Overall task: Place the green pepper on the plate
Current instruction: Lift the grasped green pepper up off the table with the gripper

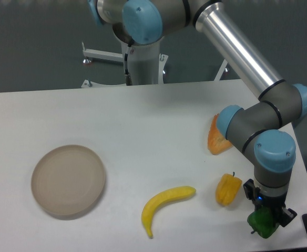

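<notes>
Gripper, pointing down at a slight tilt from the wrist at the near right of the counter, sits over the green pepper; its dark fingers flank the top of the fruit, but whether they are clamped on it or merely poised around it cannot be told from this angle. Green pepper: glossy, lumpy, blocky, at the counter's near right corner, far to the right of the plate. Judged light and fairly stiff, with a smooth skin that may slip under a narrow pinch; a hold across the broad flanks of the body, rather than the stem or a ridge, looks soundest.

Just left of the green pepper stands a yellow-orange pepper, similar in size and sheen. Left of that lies a banana, curved, matte yellow, between the green pepper and the plate along the counter's near side.

Plate: round, shallow, beige-tan, matte, low raised rim, nothing on it; well apart from the green pepper, at the left.

Behind the yellow-orange pepper, partly hidden by the arm's elbow, an orange wedge-shaped item of uncertain kind. Counter: flat, white, smooth.
</notes>
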